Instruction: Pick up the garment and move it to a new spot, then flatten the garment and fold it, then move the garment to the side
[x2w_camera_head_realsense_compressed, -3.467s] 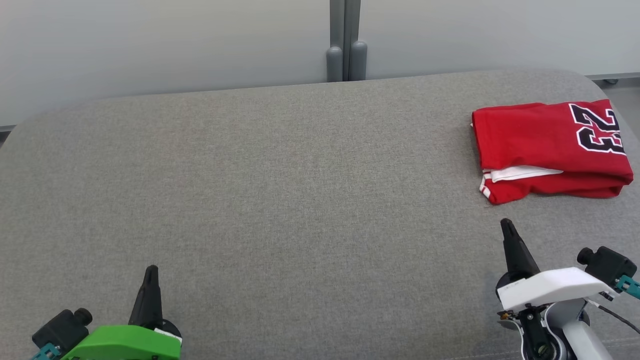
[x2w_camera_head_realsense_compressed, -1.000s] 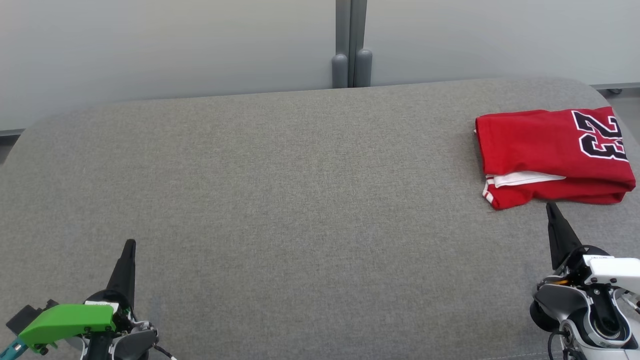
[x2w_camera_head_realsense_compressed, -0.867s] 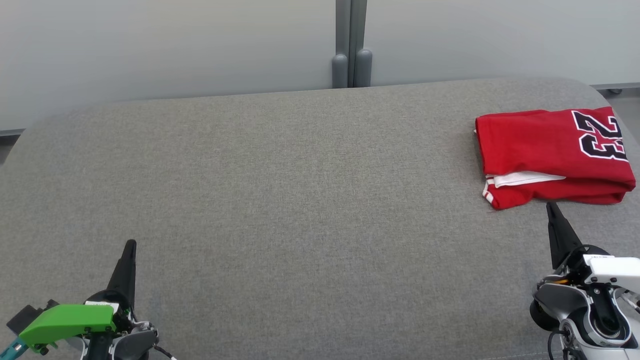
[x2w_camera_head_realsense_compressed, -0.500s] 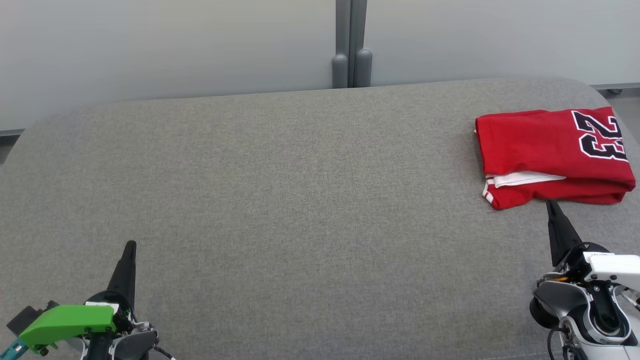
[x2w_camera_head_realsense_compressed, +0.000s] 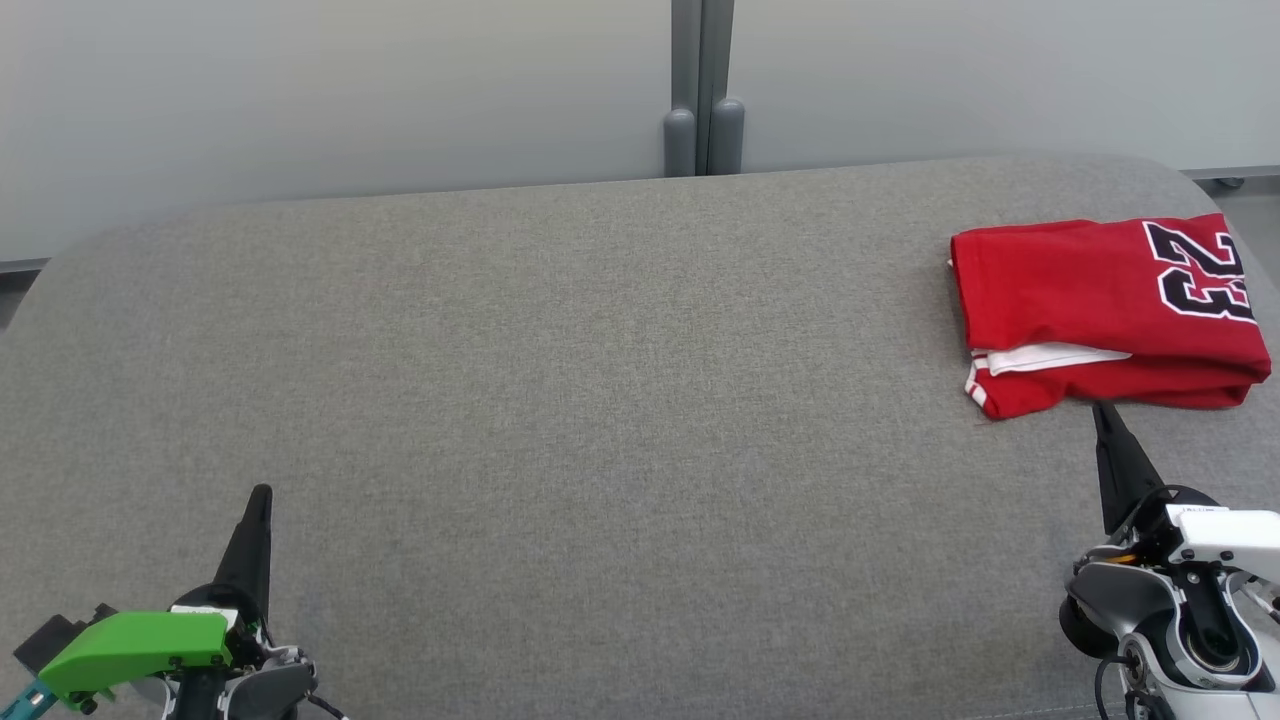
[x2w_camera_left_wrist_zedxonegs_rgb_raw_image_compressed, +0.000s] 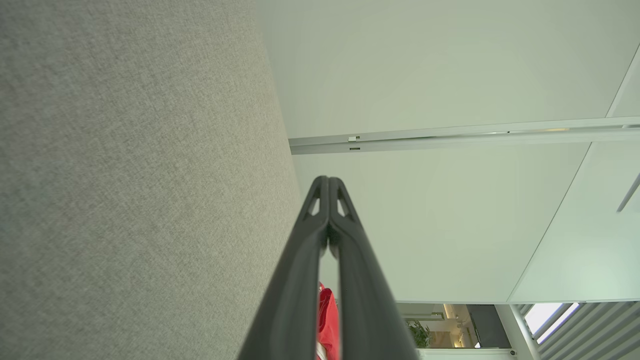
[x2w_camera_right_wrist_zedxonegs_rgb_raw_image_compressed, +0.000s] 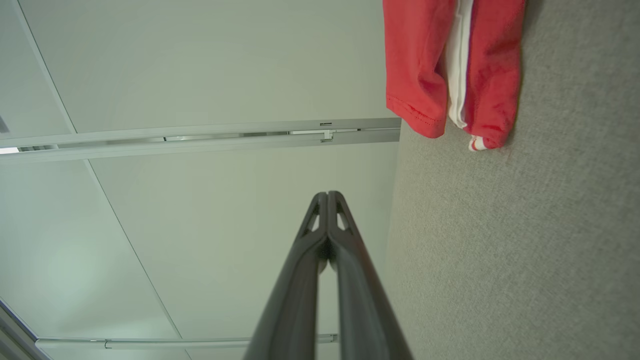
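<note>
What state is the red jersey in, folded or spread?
Folded: the red jersey is a compact rectangle on the grey surface, stacked layers and white trim showing along its near edge.

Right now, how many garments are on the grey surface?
1: a folded red jersey at the far right of the grey surface, beyond the right gripper. None seems hidden.

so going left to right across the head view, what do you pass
left gripper -> grey post at the back -> red garment
</note>
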